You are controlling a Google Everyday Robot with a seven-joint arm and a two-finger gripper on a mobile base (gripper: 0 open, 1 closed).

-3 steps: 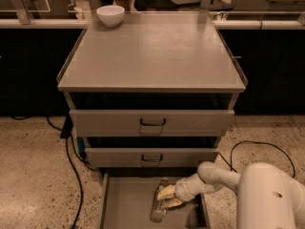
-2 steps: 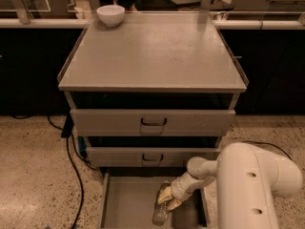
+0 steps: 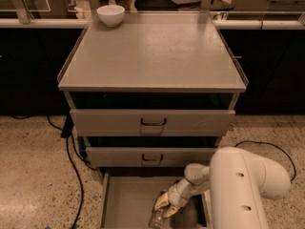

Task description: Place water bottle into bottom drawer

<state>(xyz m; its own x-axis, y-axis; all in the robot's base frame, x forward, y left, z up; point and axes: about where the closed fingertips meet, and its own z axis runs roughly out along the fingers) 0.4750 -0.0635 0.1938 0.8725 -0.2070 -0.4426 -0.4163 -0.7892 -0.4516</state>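
- gripper (image 3: 164,205) low down inside the open bottom drawer (image 3: 125,199), towards its right half, at the end of the white arm (image 3: 240,185) coming in from the lower right
- tan fingers (image 3: 161,202) pinching the water bottle (image 3: 156,219) near its upper end
- water bottle clear and crinkled, in the bottom drawer right of centre, its lower end running to the bottom edge of the view; cannot tell if it touches the drawer floor
- bottom drawer pulled out, flat grey floor, low left wall visible, right side partly hidden by the arm
- grey cabinet (image 3: 152,56) above, with top drawer (image 3: 109,122) and middle drawer (image 3: 114,156) each slightly out, each with a black handle at centre
- white bowl (image 3: 110,15) upright on the cabinet top, back left corner, well apart from the gripper
- black cable (image 3: 72,162) running down the speckled floor (image 3: 33,175) left of the cabinet
- thin cable (image 3: 264,144) on the floor at right, behind the arm
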